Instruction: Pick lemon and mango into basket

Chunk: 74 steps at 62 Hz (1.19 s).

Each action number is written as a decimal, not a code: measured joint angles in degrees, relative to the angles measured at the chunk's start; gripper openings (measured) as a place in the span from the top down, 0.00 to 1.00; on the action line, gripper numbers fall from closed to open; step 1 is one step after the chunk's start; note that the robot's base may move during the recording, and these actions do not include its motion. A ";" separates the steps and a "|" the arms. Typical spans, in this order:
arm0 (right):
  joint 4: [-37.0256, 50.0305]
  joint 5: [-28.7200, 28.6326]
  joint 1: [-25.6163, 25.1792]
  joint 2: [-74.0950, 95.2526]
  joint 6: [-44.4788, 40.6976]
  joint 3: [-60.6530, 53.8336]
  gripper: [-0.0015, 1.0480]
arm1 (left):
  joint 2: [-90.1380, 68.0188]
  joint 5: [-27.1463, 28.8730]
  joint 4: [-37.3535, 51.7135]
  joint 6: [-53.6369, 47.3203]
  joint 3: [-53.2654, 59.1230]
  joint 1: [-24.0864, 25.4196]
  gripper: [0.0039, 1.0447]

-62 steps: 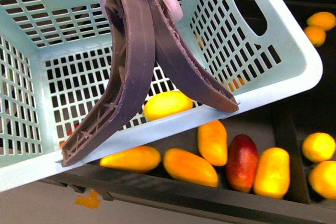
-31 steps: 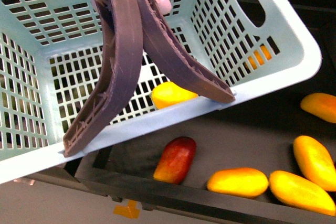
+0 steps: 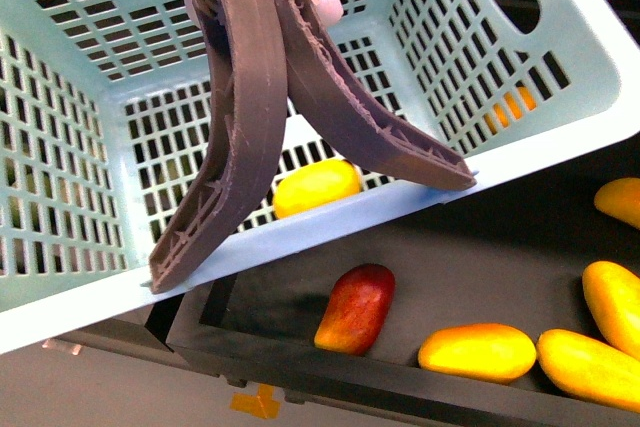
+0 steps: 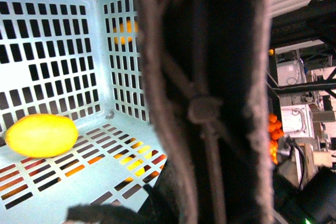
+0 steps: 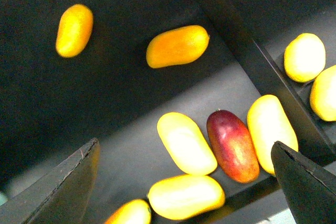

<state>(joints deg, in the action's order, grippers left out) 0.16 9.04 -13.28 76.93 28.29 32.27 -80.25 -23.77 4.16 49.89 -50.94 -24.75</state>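
The basket (image 3: 60, 197) hangs tilted, its two brown handles (image 3: 250, 127) drawn up together. The lemon (image 3: 318, 187) lies inside on the slotted floor, against the lower wall. The handles fill the left wrist view, so I cannot tell how the left gripper's jaws stand. The right gripper (image 5: 184, 179) has its jaws wide apart and empty, over several yellow (image 5: 177, 45) and orange fruits and a red mango (image 5: 232, 145) in dark trays (image 5: 121, 93).

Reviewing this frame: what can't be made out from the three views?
Left gripper's hold: front view's top edge cuts off the handles; a blurred brown mass fills the left wrist view.
Lemon: underside hidden by the basket rim, front view.
Orange fruit behind the basket wall: only slivers through slots, kind unclear.
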 joint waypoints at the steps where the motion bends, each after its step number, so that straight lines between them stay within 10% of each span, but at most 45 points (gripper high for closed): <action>1: 0.28 -0.11 -0.26 2.43 1.31 1.31 0.08 | 0.00 -0.13 0.00 0.15 0.00 -0.04 0.96; 29: -4.17 2.71 -0.79 42.58 32.74 30.03 0.08 | 0.00 0.87 0.00 0.17 0.00 0.15 0.96; 74: -8.07 5.53 -1.38 65.11 36.46 51.82 0.08 | 0.00 0.81 0.00 0.17 0.00 0.15 0.96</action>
<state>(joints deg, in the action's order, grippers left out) -7.90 14.57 -14.66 142.04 64.75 84.09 -80.25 -22.96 4.16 50.06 -50.94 -24.60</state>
